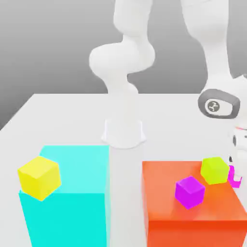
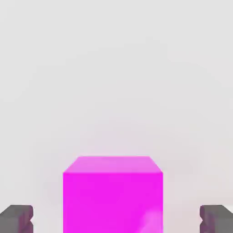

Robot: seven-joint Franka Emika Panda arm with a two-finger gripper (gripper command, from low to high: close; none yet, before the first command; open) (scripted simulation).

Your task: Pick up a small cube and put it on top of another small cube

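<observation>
Two dark fingertips (image 2: 18,218) of our gripper (image 2: 116,219) stand released, clear of the small pink-magenta cube (image 2: 113,193) at six o'clock on the white table (image 2: 113,68); rigid, light, probably slick, best pinched across flat opposite faces.

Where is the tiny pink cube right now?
The small pink cube sits at the exterior view's far right, on the table beside the lime cube, under the hand.

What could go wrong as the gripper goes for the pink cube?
1. In the hand view the fingers stand apart from the pink cube, so uneven closing could push it aside.
2. In the exterior view the cube sits right beside the orange block carrying the yellow-green cube; the gripper might bump them.
</observation>
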